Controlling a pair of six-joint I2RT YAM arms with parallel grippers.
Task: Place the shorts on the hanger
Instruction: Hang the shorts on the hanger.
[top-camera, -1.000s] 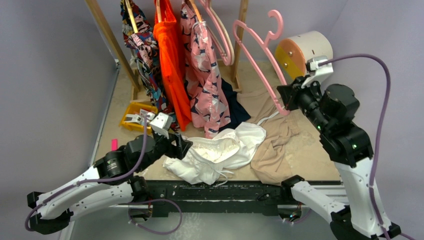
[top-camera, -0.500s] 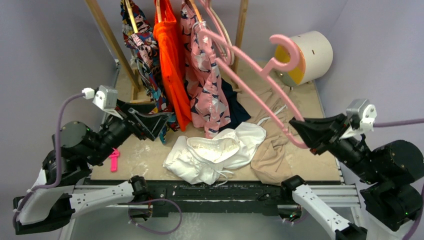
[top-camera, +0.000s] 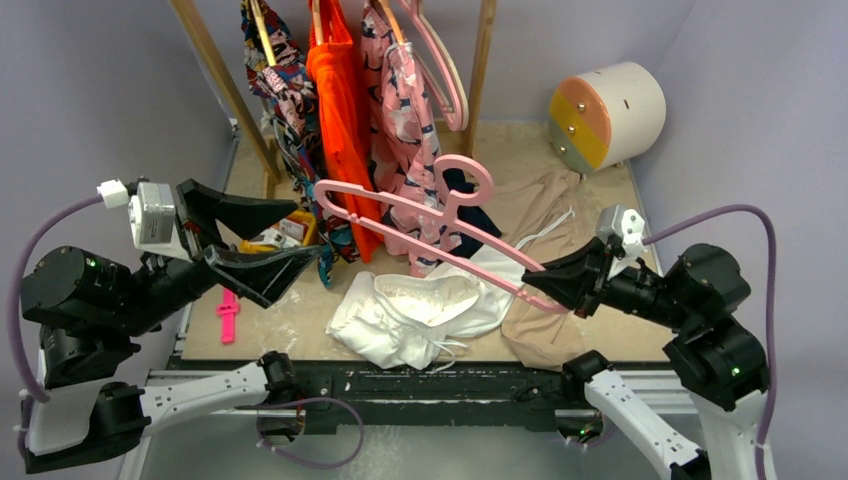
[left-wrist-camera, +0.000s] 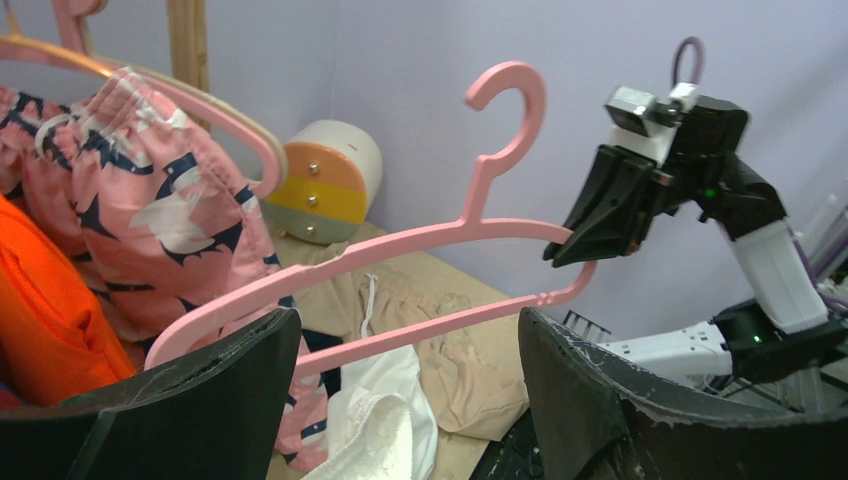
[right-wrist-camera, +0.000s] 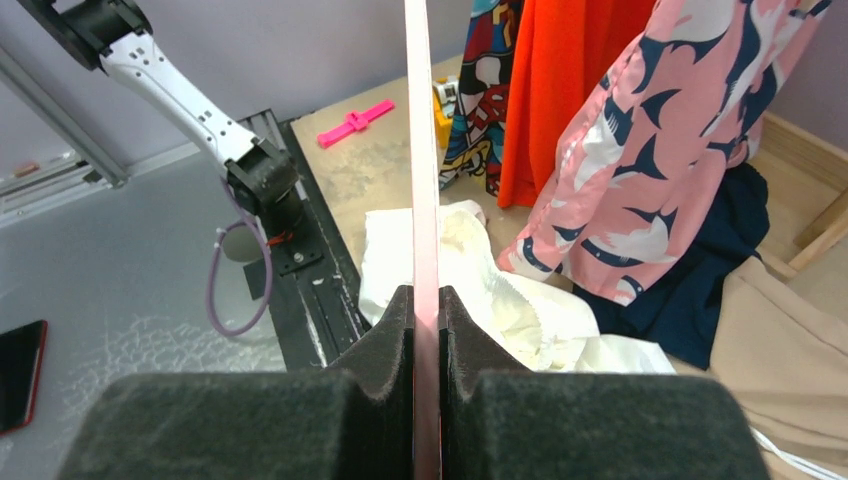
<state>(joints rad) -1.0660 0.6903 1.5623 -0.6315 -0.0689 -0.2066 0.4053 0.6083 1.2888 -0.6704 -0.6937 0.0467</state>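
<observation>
The right gripper (top-camera: 545, 278) sits at the right of the overhead frame, its pads pressed together on one end of the hanger (left-wrist-camera: 420, 238); its own camera shows the pink bar pinched edge-on between the foam; the hanger hangs in the air across the middle of the frame, hook uppermost, above the shorts (top-camera: 420, 315), which lie crumpled on the table (top-camera: 290, 325) at lower centre, touching the tan garment (top-camera: 545, 315) to their right; the left gripper (top-camera: 300, 232) is at the left of the frame with its jaws spread wide and nothing between them, pointing toward the hanger's free end; the step in hand looks like bringing hanger and shorts together, and nothing is on the hanger yet; to do it well the right arm should probably keep the bar level and steady while the left closes on the hanger's free end, pinching only the bar, clear of the pink patterned garment (top-camera: 405, 170) hanging behind
</observation>
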